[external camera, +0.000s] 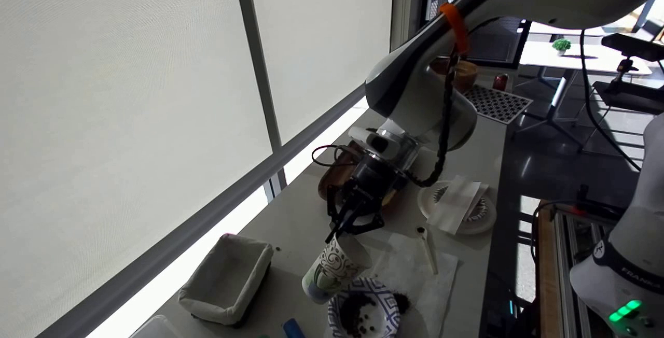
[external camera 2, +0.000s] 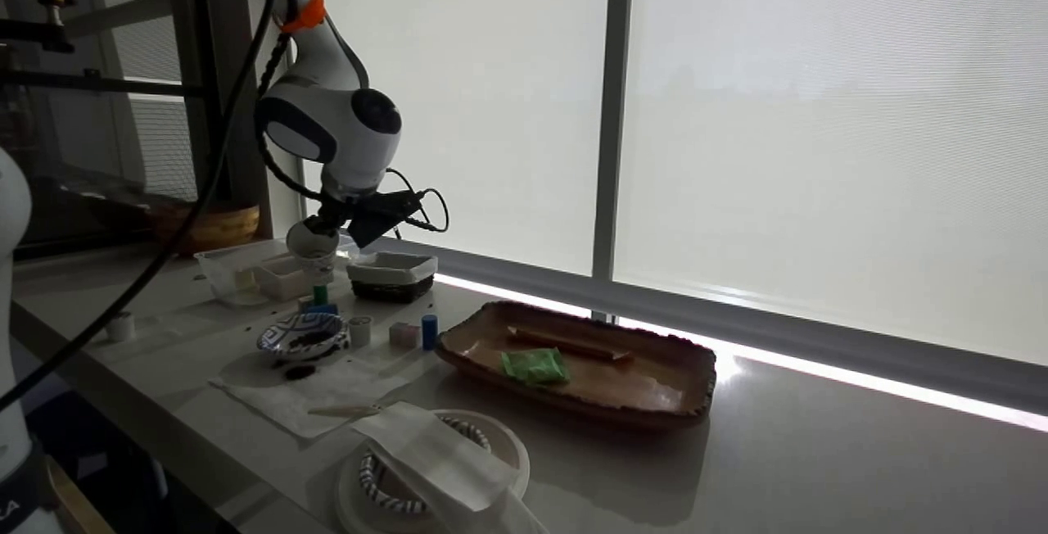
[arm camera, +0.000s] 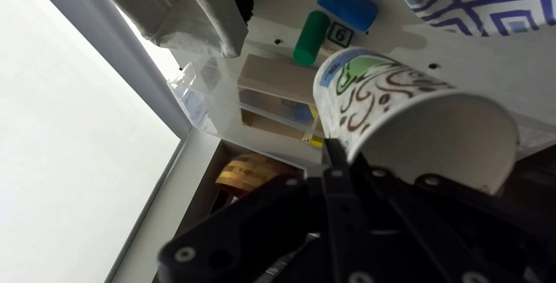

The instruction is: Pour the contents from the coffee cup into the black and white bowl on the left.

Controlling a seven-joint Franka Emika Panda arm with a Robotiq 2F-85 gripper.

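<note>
Wrist view: pincer pinched tilted coffee cup by rim, above counter, near black and white bowl; one-edge hold likely risked cup swivelling or slipping, tipping beside bowl risked spill

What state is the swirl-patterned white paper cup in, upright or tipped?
Tipped: in an exterior view the cup slants, its open mouth turned sideways, rim pinched by the black two-fingered gripper.
</note>
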